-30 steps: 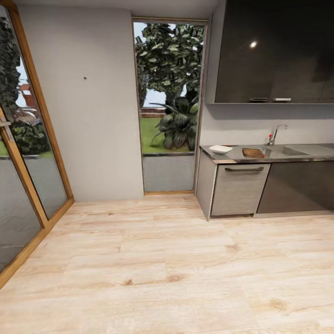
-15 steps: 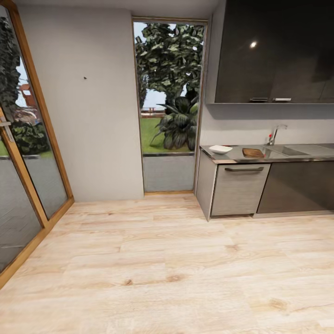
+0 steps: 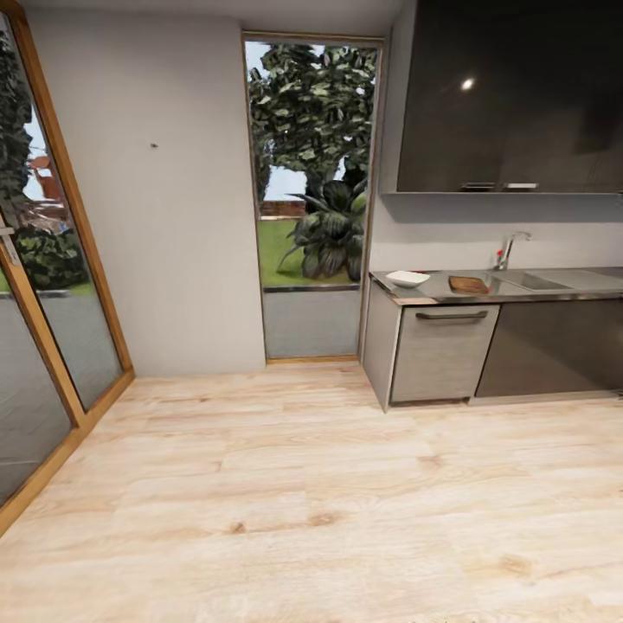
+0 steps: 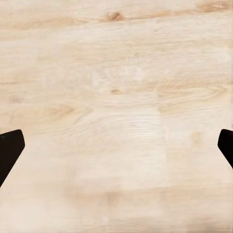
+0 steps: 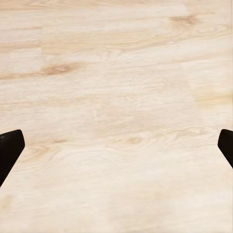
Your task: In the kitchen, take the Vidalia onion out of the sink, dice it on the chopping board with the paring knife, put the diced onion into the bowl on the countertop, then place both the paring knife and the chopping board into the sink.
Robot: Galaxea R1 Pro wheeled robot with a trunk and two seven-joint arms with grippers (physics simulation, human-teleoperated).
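The robot stands on a pale wooden floor (image 3: 285, 484), well away from the kitchen unit at the right of the head view. On the grey countertop (image 3: 433, 296) sit the white bowl (image 3: 407, 279) near the unit's left end and the brown chopping board (image 3: 469, 284) just beside it, toward the sink (image 3: 529, 280). A chrome tap (image 3: 510, 247) with a red knob rises behind the basin. The onion and the knife cannot be made out from here; a thin dark mark on the board may be the knife, but it is too small to tell. Dark wall cupboards (image 3: 510, 95) hang above the counter, and a tall glass door (image 3: 313, 199) looks onto green plants.

The left gripper (image 4: 116, 145) hangs over bare floorboards with its fingers spread wide and nothing between them. The right gripper (image 5: 116, 145) likewise points at the floor, fingers wide apart and empty
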